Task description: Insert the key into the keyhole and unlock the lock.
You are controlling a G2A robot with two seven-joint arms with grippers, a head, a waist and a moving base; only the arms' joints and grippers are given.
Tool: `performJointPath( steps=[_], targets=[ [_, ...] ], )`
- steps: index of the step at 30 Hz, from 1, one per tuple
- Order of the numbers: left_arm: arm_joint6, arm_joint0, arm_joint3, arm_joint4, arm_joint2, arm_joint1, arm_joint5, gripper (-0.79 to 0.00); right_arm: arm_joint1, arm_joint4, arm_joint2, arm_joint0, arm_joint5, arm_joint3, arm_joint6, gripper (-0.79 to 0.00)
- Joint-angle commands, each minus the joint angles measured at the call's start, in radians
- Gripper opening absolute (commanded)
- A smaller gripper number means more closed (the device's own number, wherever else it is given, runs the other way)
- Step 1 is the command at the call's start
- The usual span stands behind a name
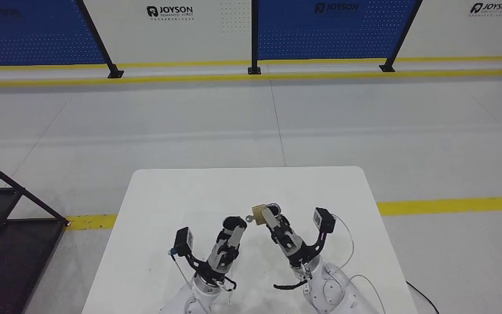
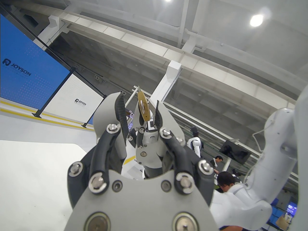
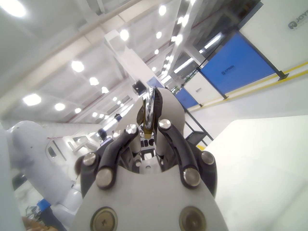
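Closest thing in the left wrist view is the left gripper (image 2: 138, 102) itself. Its jaws are spread well apart and there's nothing pinched between the black pads (image 2: 119, 114). Looking through that gap you can see the right gripper (image 2: 144, 143) a bit farther off, holding a thin brass thing edge-on. I take that to be the padlock (image 2: 143, 108).

The right wrist view backs that up. The right gripper's jaws are clamped tight on the padlock, the silver shackle (image 3: 150, 106) loops up between the fingertips, and the brass body sits lower down toward the palm.

From the top view, both arms are over the near half of the white table (image 1: 196, 196), angled in toward each other. The padlock is up off the surface at the tip of the right arm, and the left gripper is just beside it, pointed at it.

My guess is the setup is deliberate. One arm holds the lock in the air as a sort of vise, so the other can come at the keyhole straight on without the table getting in the way. The hard clamp would also keep the lock from spinning when something twists in it.

As for the key, it's small, but you can tell it's already in the keyhole. I'd call this somewhere around the insert or turn step, but I can't pin it down.
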Motion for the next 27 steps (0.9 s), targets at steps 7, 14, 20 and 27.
performJointPath(
  steps=[7, 14, 20, 27],
  targets=[
    [-0.011, 0.002, -0.007, 0.004, 0.001, -0.002, 0.011, -0.533, 0.000, -0.001, 0.000, -0.005, 0.008, -0.004, 0.020, -0.785],
    [-0.015, -0.002, -0.003, 0.007, 0.003, -0.004, 0.013, -0.643, -0.001, -0.008, 0.000, -0.008, 0.014, -0.005, 0.029, -0.785],
    [-0.020, -0.007, 0.004, 0.005, 0.004, -0.006, 0.018, -0.637, -0.002, -0.007, -0.001, -0.005, 0.018, -0.002, 0.037, -0.785],
    [-0.025, -0.012, 0.009, -0.004, 0.005, -0.010, 0.034, -0.785, -0.003, -0.010, -0.001, -0.005, 0.025, -0.001, 0.042, -0.785]
  ],
)
